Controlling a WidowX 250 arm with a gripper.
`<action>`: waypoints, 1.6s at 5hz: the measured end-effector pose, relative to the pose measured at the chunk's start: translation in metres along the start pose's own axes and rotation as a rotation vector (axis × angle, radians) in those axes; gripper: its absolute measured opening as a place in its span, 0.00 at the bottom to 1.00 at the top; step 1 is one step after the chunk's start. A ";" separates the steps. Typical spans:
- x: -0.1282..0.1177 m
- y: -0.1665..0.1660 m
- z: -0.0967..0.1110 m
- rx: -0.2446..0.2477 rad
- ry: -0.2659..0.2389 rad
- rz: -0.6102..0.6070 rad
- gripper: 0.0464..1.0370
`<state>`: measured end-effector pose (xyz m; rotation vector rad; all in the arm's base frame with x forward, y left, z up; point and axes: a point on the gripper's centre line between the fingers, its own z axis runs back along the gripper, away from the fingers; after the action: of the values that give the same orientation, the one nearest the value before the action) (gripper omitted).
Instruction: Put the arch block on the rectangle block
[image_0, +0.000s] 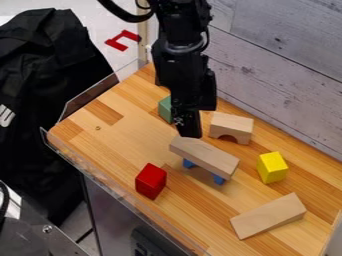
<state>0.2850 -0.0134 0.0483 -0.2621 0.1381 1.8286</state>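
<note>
By the far desk (287, 142) edge, grip the arch block (232, 125) squarely, then centre it on the rectangle block (204, 156); end effector (189, 131): empty, its opening you can't tell.

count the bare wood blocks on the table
3: the rectangle block at the middle, the arch block near the wall, the wedge block at lower right; the arm may hide others.

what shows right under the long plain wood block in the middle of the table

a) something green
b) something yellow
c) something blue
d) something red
c: blue supports peek out beneath the long wood block, one toward each end, holding it up off the tabletop.
</note>
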 end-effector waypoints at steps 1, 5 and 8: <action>-0.008 -0.006 -0.007 0.001 0.004 0.003 0.96; -0.022 -0.025 -0.017 -0.051 -0.012 0.075 0.96; -0.021 -0.042 -0.030 -0.066 -0.040 0.118 0.96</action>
<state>0.3341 -0.0281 0.0265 -0.2688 0.0663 1.9564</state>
